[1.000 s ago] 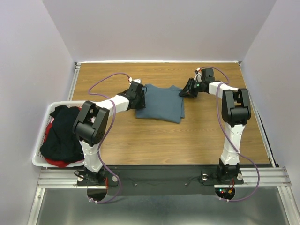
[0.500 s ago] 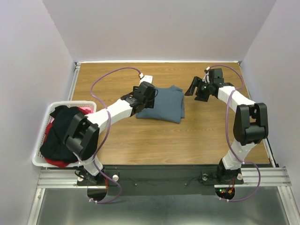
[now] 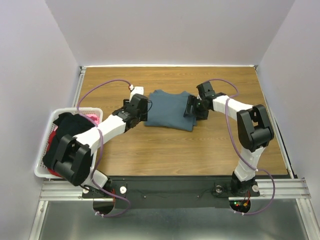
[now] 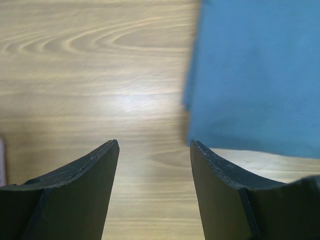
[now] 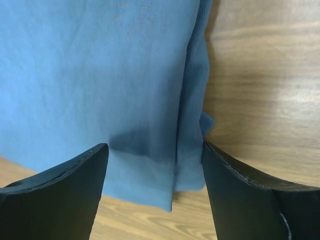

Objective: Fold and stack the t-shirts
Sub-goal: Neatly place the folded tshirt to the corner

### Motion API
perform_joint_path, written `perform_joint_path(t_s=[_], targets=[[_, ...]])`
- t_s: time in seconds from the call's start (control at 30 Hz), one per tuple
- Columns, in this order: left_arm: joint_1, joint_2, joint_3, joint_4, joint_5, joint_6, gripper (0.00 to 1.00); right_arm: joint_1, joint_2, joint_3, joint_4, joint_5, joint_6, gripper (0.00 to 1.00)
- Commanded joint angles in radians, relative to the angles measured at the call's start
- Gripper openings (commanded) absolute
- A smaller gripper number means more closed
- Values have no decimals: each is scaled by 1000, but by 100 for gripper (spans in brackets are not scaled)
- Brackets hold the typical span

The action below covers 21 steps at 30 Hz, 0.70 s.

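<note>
A folded slate-blue t-shirt [image 3: 169, 109] lies toward the back of the wooden table [image 3: 165, 150]. The left gripper [image 3: 144, 108] sits just beside its left edge, jaws apart and empty. The right gripper [image 3: 192, 106] hangs over its right edge, jaws spread, nothing clamped. A black t-shirt [image 3: 67, 142] and a pink t-shirt [image 3: 90, 119] are heaped in a white basket [image 3: 41, 159] at the left.
</note>
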Motion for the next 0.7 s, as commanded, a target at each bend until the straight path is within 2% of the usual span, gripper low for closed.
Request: perform_joint_path(t_s=[0.0, 0.17, 0.27, 0.33, 0.37, 0.4, 0.43, 0.47, 0.5, 0.53, 0.67], targets=[[44, -105, -54, 45, -33, 11, 71, 32, 53, 44, -23, 80, 48, 77], [83, -155, -123, 87, -24, 20, 71, 87, 102, 77, -48, 113, 64, 72], [104, -159, -133, 99, -13, 27, 71, 89, 108, 77, -68, 144, 65, 66], [111, -160, -137, 111, -12, 33, 71, 87, 106, 89, -89, 214, 31, 51], [120, -165, -142, 116, -10, 36, 71, 80, 108, 100, -105, 251, 13, 32], [123, -168, -145, 121, -7, 37, 71, 72, 106, 100, -105, 256, -13, 31], [129, -171, -148, 131, -1, 42, 71, 63, 106, 104, -111, 261, -68, 21], [132, -175, -151, 136, 2, 50, 71, 52, 105, 107, -117, 270, -88, 16], [137, -175, -153, 138, 4, 53, 71, 19, 102, 109, -122, 284, -111, 5], [138, -178, -153, 136, 5, 54, 70, -1, 99, 110, -126, 284, -158, 1], [141, -200, -160, 147, 7, 57, 70, -147, 96, 164, -143, 314, -312, 1]])
